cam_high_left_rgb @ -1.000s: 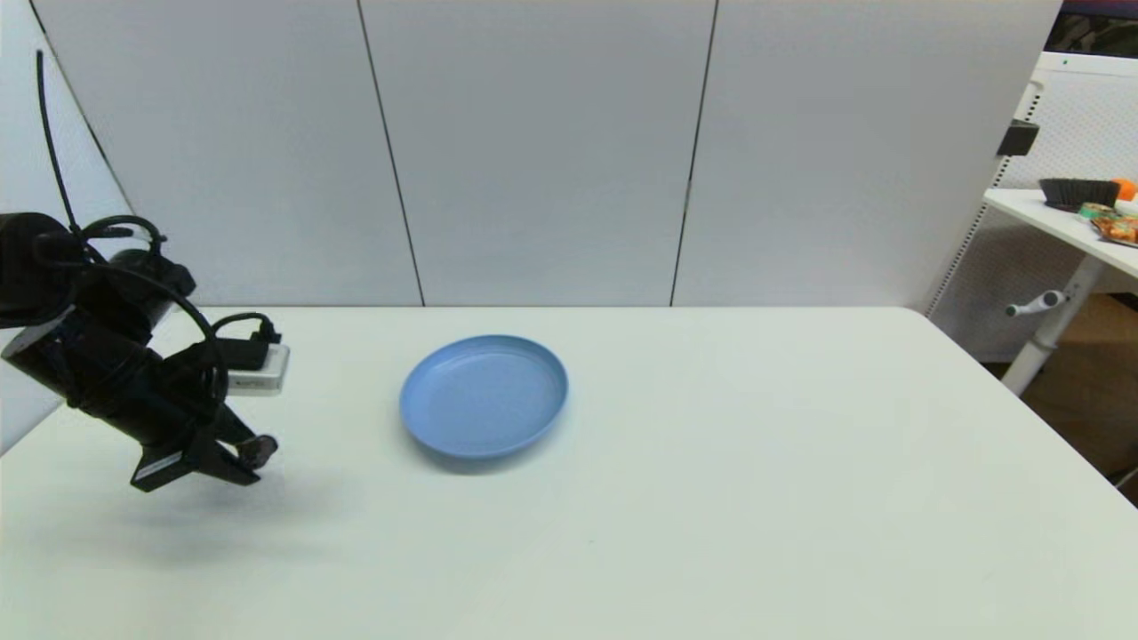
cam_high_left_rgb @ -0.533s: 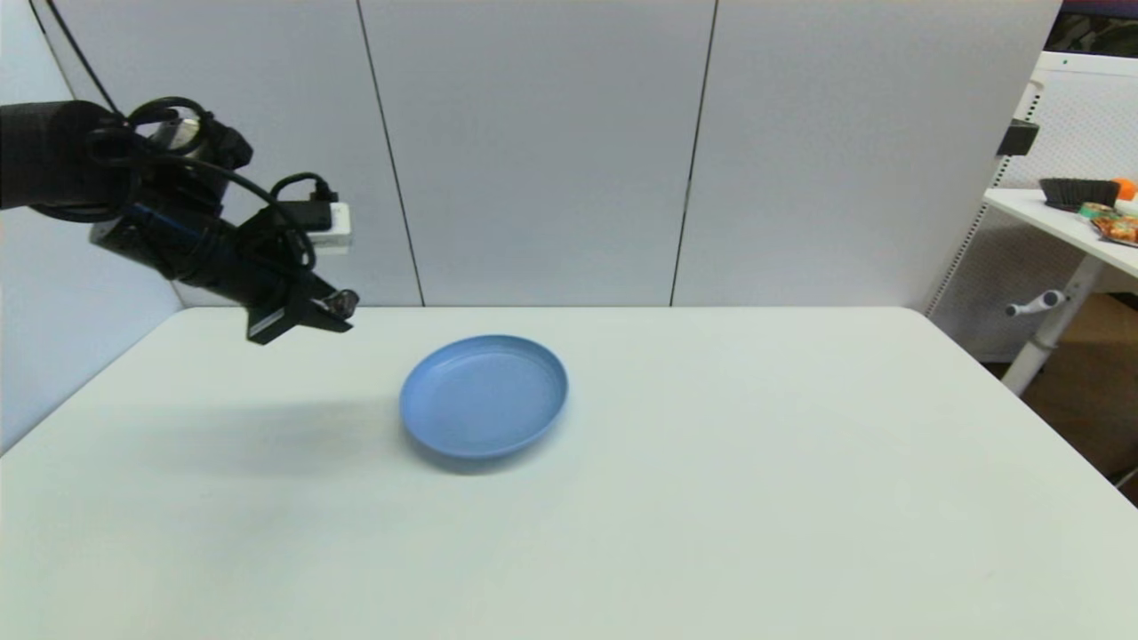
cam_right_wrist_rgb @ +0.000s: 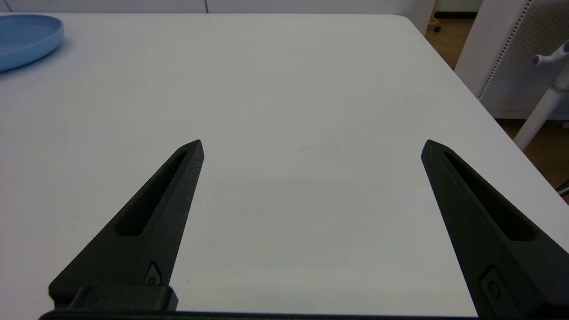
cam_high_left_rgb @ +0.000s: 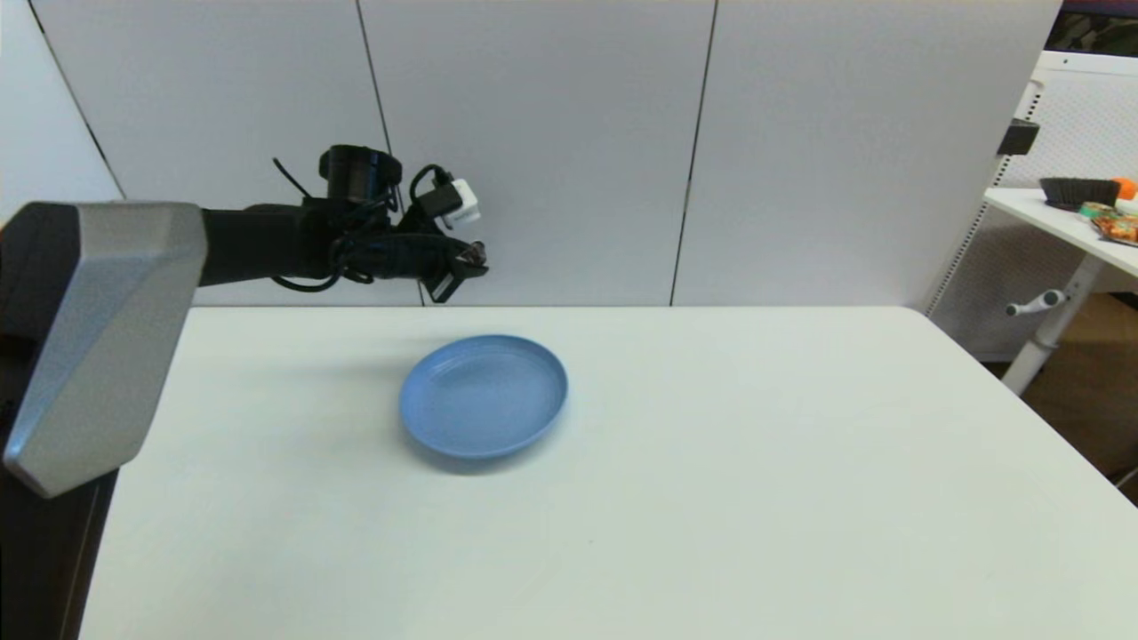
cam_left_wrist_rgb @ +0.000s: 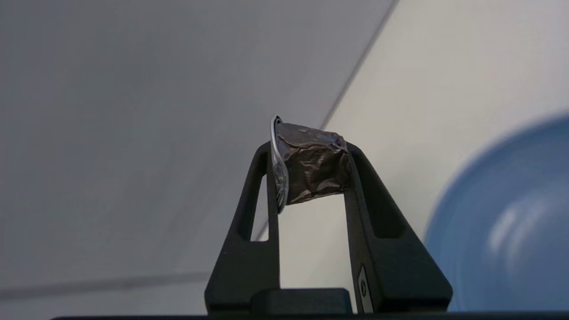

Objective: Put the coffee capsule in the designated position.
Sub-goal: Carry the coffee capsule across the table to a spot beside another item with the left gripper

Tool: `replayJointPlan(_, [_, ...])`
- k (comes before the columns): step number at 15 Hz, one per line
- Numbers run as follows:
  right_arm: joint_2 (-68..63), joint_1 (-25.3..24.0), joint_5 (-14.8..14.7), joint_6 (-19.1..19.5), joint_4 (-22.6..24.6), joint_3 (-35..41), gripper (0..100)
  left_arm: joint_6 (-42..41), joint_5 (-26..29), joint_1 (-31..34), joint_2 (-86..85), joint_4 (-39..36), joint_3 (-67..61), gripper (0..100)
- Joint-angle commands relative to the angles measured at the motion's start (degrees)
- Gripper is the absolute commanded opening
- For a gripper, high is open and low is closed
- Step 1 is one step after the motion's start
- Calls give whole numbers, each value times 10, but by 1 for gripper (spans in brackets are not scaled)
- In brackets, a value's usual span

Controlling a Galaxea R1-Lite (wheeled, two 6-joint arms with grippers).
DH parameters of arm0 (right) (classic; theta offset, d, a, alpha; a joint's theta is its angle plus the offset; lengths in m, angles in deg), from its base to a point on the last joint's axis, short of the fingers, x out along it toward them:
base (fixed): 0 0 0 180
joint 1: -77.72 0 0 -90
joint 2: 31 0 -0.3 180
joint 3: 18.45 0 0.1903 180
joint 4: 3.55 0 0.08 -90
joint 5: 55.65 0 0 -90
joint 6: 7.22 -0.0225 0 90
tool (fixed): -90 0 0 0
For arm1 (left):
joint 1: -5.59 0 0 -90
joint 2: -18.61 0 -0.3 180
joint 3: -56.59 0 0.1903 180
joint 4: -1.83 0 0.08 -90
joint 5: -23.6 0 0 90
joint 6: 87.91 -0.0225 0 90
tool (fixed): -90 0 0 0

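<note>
Aloft above the white table point(cam_high_left_rgb: 711, 462), the left gripper point(cam_high_left_rgb: 471, 262) pinches a crumpled dark-brown coffee capsule point(cam_left_wrist_rgb: 311, 166) between its two black fingertips, jaws drawn in tight on the capsule's ends, its pale flat rim pressed against one finger point(cam_left_wrist_rgb: 262, 186). Seen from the head camera, the arm reaches out level from the robot's left, its gripper held high over the table's far side, above and a little left of the blue plate point(cam_high_left_rgb: 483, 396); the capsule point(cam_high_left_rgb: 477, 255) hangs clear of the plate. Nearer the robot's right, the right gripper point(cam_right_wrist_rgb: 311, 146) hovers low over bare tabletop, fingers spread wide and holding nothing.
</note>
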Motion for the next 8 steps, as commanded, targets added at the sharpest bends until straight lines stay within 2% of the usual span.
replayJointPlan(1, [-1, 0, 0, 0, 0, 0, 100, 24, 2, -15, 53, -58, 0, 0])
replayJointPlan(8, [-1, 0, 0, 1, 0, 0, 100, 46, -1, -23, 63, -50, -9, 0])
